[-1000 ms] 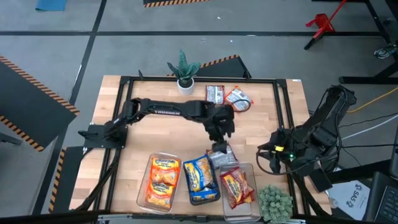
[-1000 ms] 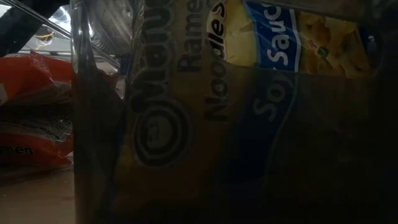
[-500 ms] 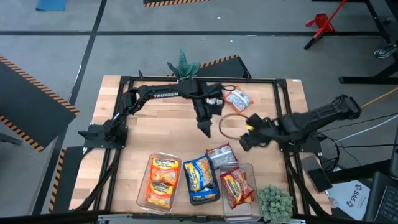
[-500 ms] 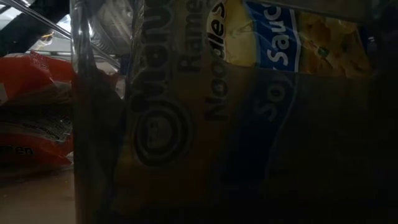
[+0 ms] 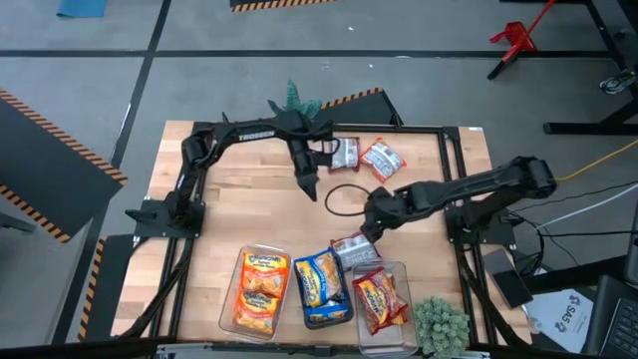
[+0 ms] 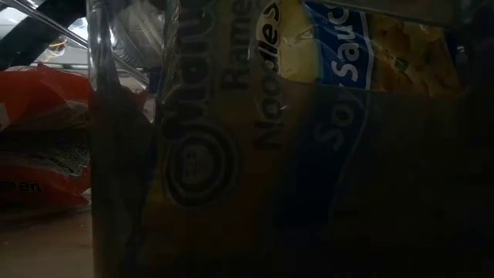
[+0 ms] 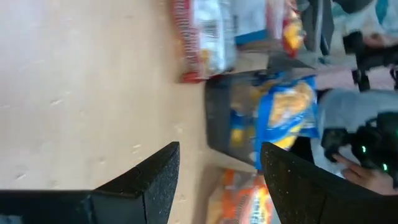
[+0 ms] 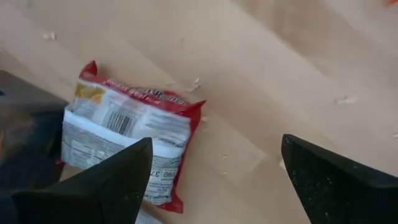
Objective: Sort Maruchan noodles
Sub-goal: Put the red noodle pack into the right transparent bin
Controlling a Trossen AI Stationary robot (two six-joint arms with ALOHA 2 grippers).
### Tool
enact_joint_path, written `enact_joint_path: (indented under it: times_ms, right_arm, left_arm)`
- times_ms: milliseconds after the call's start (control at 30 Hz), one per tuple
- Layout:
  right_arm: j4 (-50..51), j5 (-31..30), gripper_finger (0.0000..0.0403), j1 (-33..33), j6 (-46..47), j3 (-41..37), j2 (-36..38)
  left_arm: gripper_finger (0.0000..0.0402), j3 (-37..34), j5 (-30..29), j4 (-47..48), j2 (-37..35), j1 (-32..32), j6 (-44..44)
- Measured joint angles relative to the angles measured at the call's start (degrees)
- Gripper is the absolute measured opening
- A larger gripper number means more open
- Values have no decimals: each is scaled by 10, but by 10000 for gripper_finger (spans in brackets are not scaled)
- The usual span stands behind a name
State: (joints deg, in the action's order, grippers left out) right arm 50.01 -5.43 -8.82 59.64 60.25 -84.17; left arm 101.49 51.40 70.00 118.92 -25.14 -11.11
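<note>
A red-and-silver Maruchan noodle packet (image 5: 351,249) (image 8: 127,134) lies flat on the wood beside three clear bins. The bins hold orange packets (image 5: 261,289), blue-and-yellow packets (image 5: 321,287) and red packets (image 5: 383,297). Another red-and-silver packet and an orange-and-silver one lie near the far edge. My right gripper (image 5: 371,224) (image 8: 214,180) is open and points down just above the lone packet, a little to its far right. My left gripper (image 5: 308,191) (image 7: 221,180) is open over bare wood at mid-table and holds nothing.
A black cable loop (image 5: 344,199) sticks out from my right gripper above the wood. A potted plant (image 5: 292,108) stands at the far edge and a green one (image 5: 441,324) at the near right corner. A black frame (image 5: 439,130) rims the table. Bare wood (image 5: 249,204) lies at the left.
My left gripper has drawn back from the lone packet by the bins toward the table's far left, leaving the packet where it lay. My right arm has swung in from the table's right edge and come down over that packet.
</note>
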Motion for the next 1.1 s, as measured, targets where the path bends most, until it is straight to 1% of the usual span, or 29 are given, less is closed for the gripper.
enact_joint_path:
  times_ms: [100, 200, 333, 400, 500, 633, 733, 800, 867, 967, 1100]
  right_arm:
    - [-37, 39, 339, 3, 0, 0, -31]
    - [-52, 56, 340, 3, 0, 0, -59]
    - [-63, 85, 340, 12, -1, -1, -83]
    - [-104, 102, 340, 21, -1, -20, -83]
    - [-185, 144, 340, 34, 17, -71, -84]
    - [-272, 174, 339, 42, 31, -127, -83]
    - [-341, 195, 327, 41, 31, -158, -82]
    - [-373, 208, 306, 40, 32, -174, -81]
    - [-378, 211, 273, 40, 34, -179, -81]
    - [-378, 213, 205, 42, 25, -180, -80]
    - [-372, 207, 102, 57, 8, -181, -81]
  left_arm:
    - [218, -39, -3, -12, -16, -14, 0]
    - [218, -61, -8, -12, -18, -21, -11]
    - [218, -69, -9, -21, -19, -30, -17]
    - [218, -69, -11, -21, -19, -33, -17]
    - [218, -69, -13, -21, -19, -37, -23]
    - [218, -69, -13, -21, -19, -42, -26]
    - [218, -69, -17, -24, -19, -42, -20]
    - [218, -69, -23, -30, -19, -42, -7]
    - [218, -69, -24, -34, -19, -42, 6]
    - [218, -69, -26, -38, -19, -42, 18]
    - [218, -69, -43, -45, -19, -42, 20]
